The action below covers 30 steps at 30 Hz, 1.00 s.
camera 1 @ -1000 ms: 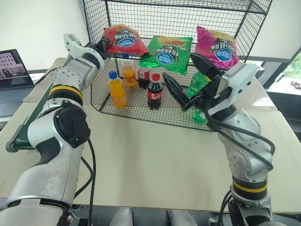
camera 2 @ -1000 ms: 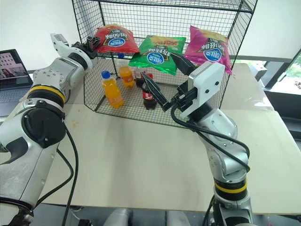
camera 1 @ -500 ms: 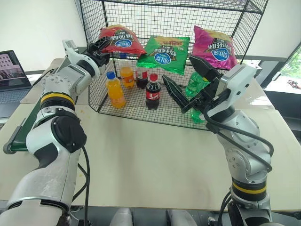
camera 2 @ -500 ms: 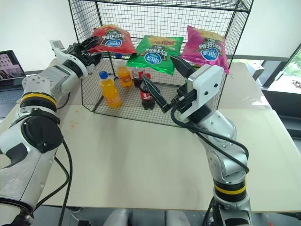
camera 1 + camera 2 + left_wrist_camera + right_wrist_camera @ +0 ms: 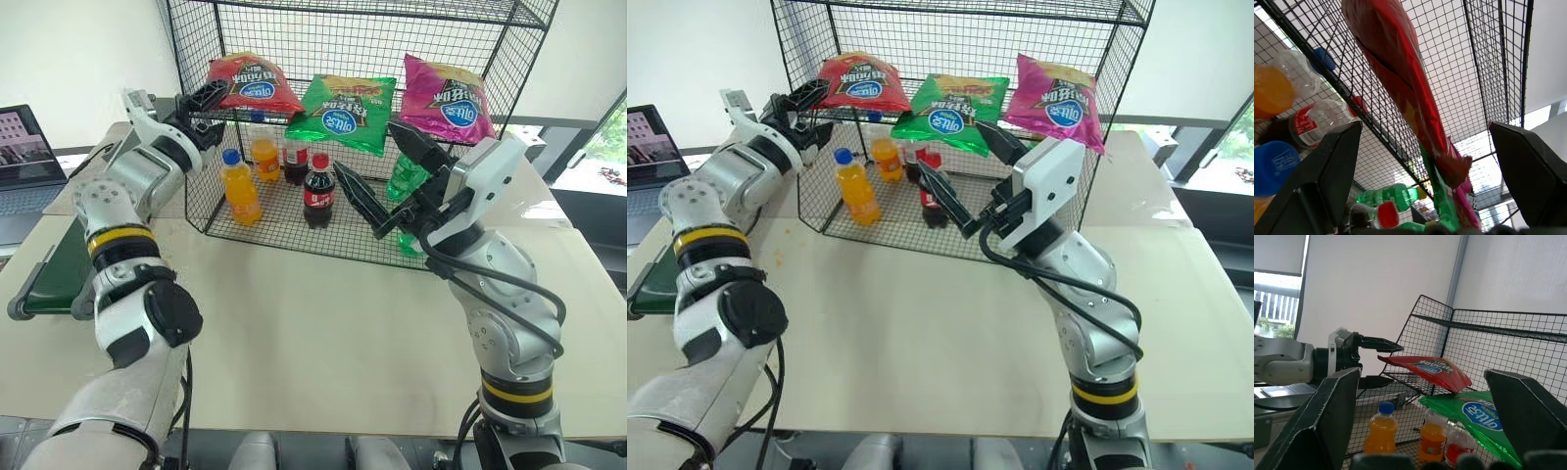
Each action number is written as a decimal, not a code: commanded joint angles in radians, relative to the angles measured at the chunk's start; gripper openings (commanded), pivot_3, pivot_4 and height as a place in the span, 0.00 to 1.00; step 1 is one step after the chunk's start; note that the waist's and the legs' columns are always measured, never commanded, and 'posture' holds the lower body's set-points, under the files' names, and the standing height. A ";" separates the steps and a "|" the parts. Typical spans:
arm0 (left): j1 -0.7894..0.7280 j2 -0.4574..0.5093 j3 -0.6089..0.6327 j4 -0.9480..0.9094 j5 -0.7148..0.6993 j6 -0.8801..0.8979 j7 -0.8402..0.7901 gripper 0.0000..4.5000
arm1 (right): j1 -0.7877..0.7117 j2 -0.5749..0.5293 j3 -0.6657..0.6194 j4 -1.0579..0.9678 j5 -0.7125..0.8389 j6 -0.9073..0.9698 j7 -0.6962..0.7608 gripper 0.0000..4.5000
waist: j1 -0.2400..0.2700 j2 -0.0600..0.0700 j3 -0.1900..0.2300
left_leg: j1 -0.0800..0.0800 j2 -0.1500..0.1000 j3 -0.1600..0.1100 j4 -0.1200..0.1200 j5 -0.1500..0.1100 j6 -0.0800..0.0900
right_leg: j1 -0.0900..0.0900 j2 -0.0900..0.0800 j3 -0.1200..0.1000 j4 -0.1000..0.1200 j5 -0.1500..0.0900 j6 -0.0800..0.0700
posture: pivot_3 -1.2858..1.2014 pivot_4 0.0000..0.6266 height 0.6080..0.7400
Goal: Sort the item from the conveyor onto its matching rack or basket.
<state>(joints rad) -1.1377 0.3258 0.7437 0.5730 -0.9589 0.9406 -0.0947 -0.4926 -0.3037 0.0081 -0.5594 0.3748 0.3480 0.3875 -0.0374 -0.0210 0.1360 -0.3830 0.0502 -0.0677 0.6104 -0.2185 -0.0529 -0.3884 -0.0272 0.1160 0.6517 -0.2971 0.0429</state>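
The red snack bag (image 5: 253, 83) lies on the upper grid shelf of the black wire rack (image 5: 392, 22), at its left end. My left gripper (image 5: 208, 110) is open just outside the rack's left side, its fingers spread above and below the bag's near corner (image 5: 1396, 63). I cannot tell whether either finger touches the bag. The right gripper (image 5: 362, 145) is open and empty, held up in front of the rack's middle. The dark green conveyor (image 5: 54, 269) runs along the table's left edge.
A green bag (image 5: 348, 110) and a magenta bag (image 5: 449, 98) share the upper shelf. On the rack's floor stand an orange bottle (image 5: 241, 186), a cola bottle (image 5: 318, 191) and a green bottle (image 5: 407, 176). A laptop (image 5: 24, 147) sits at the far left.
The left gripper, shut on the red bag's edge a second ago, has opened and drawn back a little, leaving the bag on the shelf. The right arm has kept still.
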 commanded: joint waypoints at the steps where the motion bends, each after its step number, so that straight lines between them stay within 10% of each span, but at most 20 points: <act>1: -0.003 -0.015 -0.001 -0.109 -0.068 0.012 0.021 0.81 | -0.007 0.002 -0.010 -0.038 -0.001 -0.020 -0.008 1.00 | 0.003 0.000 0.000 | 0.000 0.000 0.000 0.000 0.000 0.000 | 0.000 0.000 0.000 0.000 0.000 0.000 | 0.52 0.24 1.00; 11: -0.004 -0.008 -0.042 -0.119 -0.059 -0.037 0.046 0.00 | -0.001 0.000 -0.011 -0.040 -0.004 -0.020 -0.011 1.00 | 0.005 0.000 0.000 | 0.001 -0.001 -0.001 0.001 0.001 -0.001 | 0.000 0.000 -0.001 0.003 0.000 0.000 | 0.52 0.24 1.00; 30: -0.137 0.085 -0.067 0.165 0.080 -0.292 0.033 0.00 | 0.008 -0.004 -0.006 -0.047 -0.014 -0.015 -0.014 1.00 | 0.003 0.000 0.000 | 0.000 -0.002 -0.004 0.000 0.001 -0.001 | 0.000 0.000 -0.003 0.003 0.000 0.000 | 0.52 0.24 1.00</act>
<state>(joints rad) -1.2718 0.3874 0.6655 0.7756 -0.8699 0.6570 -0.0701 -0.4852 -0.3043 0.0082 -0.5606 0.3656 0.3481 0.3809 -0.0342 -0.0211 0.1360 -0.3831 0.0484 -0.0713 0.6106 -0.2176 -0.0541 -0.3882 -0.0273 0.1129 0.6543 -0.2972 0.0430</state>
